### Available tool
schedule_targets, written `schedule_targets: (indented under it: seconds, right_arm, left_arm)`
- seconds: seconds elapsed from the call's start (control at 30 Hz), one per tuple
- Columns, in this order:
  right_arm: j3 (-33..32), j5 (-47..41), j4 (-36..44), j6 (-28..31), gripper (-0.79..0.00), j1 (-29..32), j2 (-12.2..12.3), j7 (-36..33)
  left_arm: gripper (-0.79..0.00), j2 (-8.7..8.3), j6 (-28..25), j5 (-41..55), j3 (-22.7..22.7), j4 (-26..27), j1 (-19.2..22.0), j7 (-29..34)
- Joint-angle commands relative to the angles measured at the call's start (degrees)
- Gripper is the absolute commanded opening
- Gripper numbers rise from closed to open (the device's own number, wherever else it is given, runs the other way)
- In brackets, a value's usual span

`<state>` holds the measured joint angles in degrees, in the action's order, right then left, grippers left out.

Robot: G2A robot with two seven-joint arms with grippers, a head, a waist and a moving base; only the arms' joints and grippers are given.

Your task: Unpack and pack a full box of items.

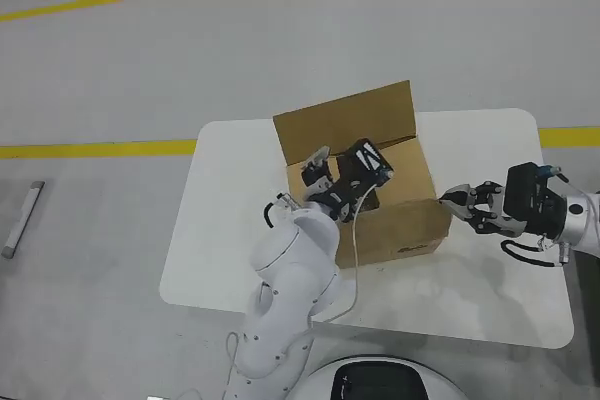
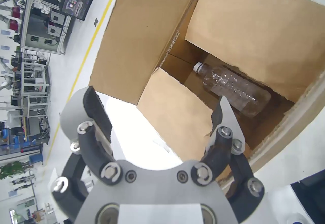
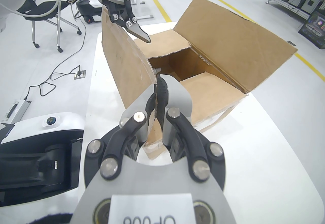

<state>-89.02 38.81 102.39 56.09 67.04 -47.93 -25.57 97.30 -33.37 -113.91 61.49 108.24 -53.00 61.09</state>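
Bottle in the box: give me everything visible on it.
The bottle is clear, ribbed plastic with a white cap, apparently empty. It lies on its side on the floor of the open cardboard box, close to one wall. Nothing else touches it; the open left gripper hangs above, apart.

A brown cardboard box point(image 1: 405, 232) point(image 2: 152, 19) point(image 3: 228, 39) stands upright on the far middle of the white table point(image 1: 230, 220) point(image 3: 254, 159), with its top open. One long flap point(image 1: 345, 120) slopes up and outward on the box's far side. The two short flaps tilt inward over the opening and leave a gap between them. Through that gap a clear plastic bottle point(image 2: 233, 90) shows, lying on its side on the box floor close along one wall. It has a white cap point(image 2: 197, 67), carries no label and looks empty, its sides ribbed and slightly crumpled.
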Motion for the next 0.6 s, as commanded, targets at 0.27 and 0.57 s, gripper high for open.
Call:
schedule_targets:
  seconds: [0.27, 0.57]
  right_arm:
    - [-0.4, -4.29, -0.65, -0.53, -0.437, -0.36, 0.37, 0.81]
    - [3.1, -16.95, -4.75, -7.69, -0.785, -3.2, 0.9, -8.22]
  left_arm:
    - [0.0, -0.6, -7.06, 2.88, -0.07, 3.69, -1.79, 0.59]
    - [0.0, -1.33, -10.77, 3.68, -0.94, 6.61, -3.71, -0.95]
